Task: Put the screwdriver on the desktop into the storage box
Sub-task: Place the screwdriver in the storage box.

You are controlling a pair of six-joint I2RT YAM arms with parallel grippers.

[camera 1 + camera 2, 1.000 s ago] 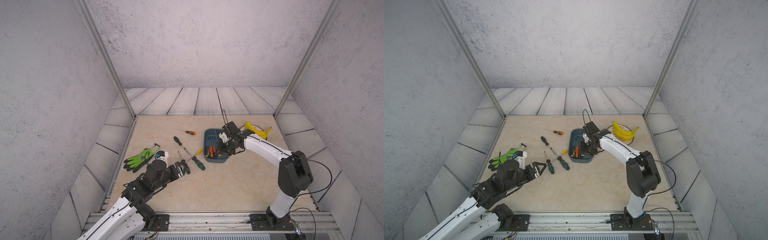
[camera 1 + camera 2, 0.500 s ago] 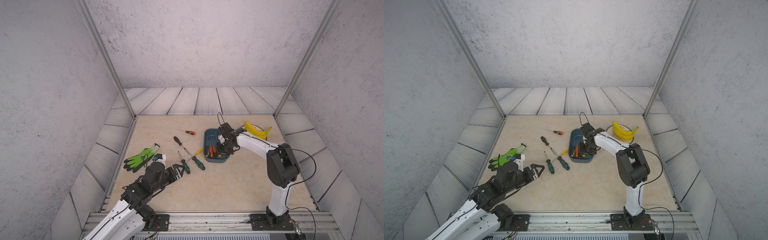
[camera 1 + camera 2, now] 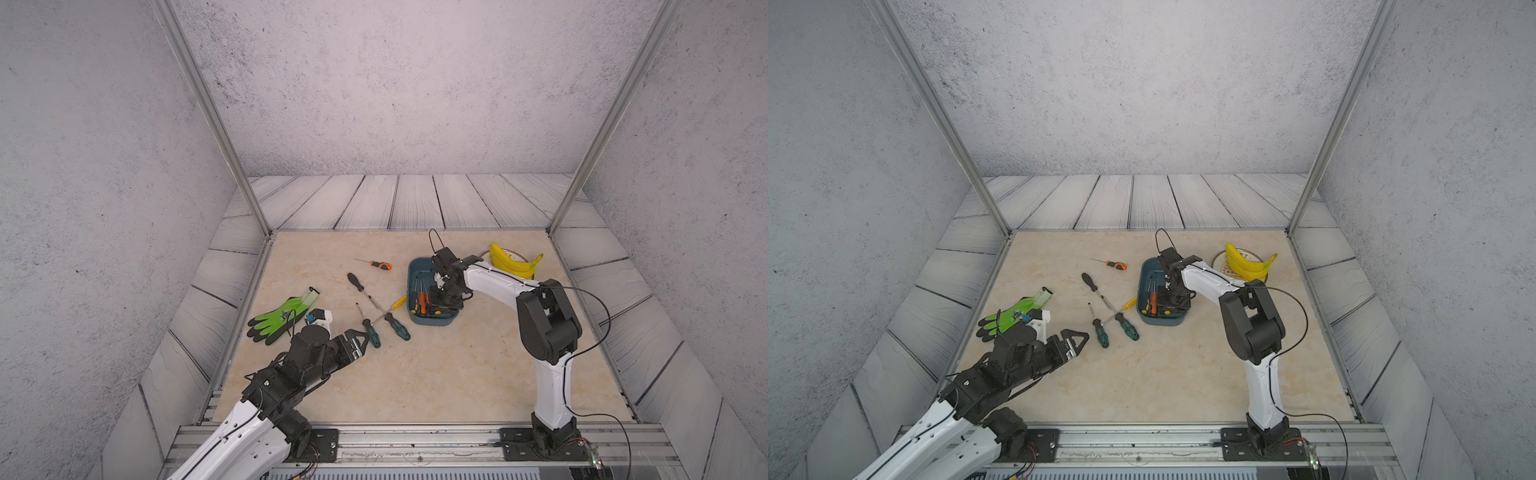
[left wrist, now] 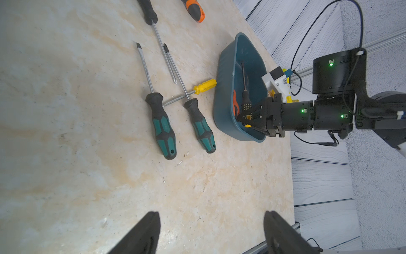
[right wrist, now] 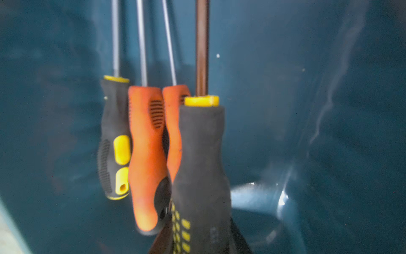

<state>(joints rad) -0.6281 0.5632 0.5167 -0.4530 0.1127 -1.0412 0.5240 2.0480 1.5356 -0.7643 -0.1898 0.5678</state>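
Teal-green grips mark the nearest loose screwdriver (image 4: 163, 129), which is laid on the bench (image 4: 87, 176) just ahead of the left pincer (image 4: 212, 222), handle end nearest and shaft pointed away along the line of reach. That pincer is spread wide and empty, and is judged far nearer than the right pincer (image 4: 241, 117). The right one is sunk in the storage box (image 4: 224, 110) about a black-and-yellow screwdriver (image 5: 201, 154); whether that handle is clamped cannot be told.
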